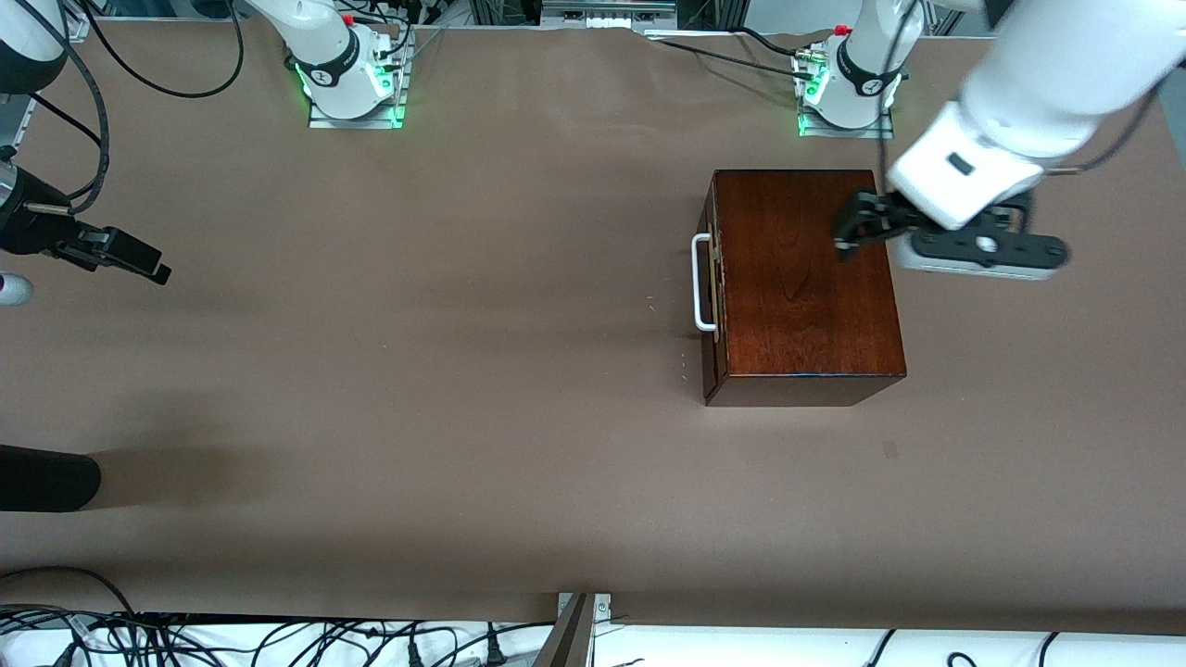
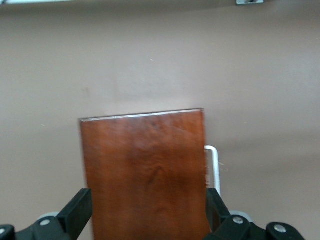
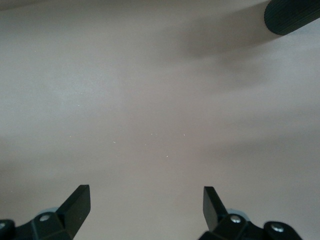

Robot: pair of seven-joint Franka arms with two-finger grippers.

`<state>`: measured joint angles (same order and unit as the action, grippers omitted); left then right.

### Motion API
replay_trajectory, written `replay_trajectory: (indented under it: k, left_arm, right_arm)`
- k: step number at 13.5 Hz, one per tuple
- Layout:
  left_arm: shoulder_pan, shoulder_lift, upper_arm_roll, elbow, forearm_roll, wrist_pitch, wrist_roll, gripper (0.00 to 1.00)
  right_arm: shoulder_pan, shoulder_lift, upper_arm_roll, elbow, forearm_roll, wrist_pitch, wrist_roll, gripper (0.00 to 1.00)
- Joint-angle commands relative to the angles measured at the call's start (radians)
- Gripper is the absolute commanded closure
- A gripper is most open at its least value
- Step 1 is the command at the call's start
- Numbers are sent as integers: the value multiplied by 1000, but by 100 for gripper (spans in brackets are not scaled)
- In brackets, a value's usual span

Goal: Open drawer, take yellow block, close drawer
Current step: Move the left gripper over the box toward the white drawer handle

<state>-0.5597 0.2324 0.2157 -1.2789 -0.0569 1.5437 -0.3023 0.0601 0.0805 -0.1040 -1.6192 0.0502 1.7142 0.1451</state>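
A glossy dark wooden box (image 1: 801, 278) stands on the brown table toward the left arm's end. Its drawer (image 1: 713, 278) is pushed in, with the white loop handle (image 1: 700, 283) facing the right arm's end. The yellow block is hidden. My left gripper (image 1: 857, 225) hangs open over the box top, near the edge closest to the left arm's base. In the left wrist view the box (image 2: 145, 175) fills the gap between the fingers (image 2: 80, 202), and the handle (image 2: 215, 167) shows beside it. My right gripper (image 1: 148, 262) waits open over bare table at the right arm's end, nothing between its fingers (image 3: 77, 200).
A black cylindrical object (image 1: 46, 477) reaches in at the right arm's end, nearer the front camera; the right wrist view catches it too (image 3: 292, 17). The arm bases (image 1: 352, 83) (image 1: 848, 93) stand along the table's back edge. Cables (image 1: 232, 639) lie below the front edge.
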Motion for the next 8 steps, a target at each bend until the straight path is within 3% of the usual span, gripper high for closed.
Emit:
replay_trajectory:
  k: [1,8]
  left_arm:
    - [-77,47,13,49,-8,-33,-86,0]
    - [-279,180,14,41,46,-31,-308,0]
  right_arm:
    - [-2,4,3,15,-10,-7,-6,0]
    - [-2,8,3,15,-10,-7,-6,0]
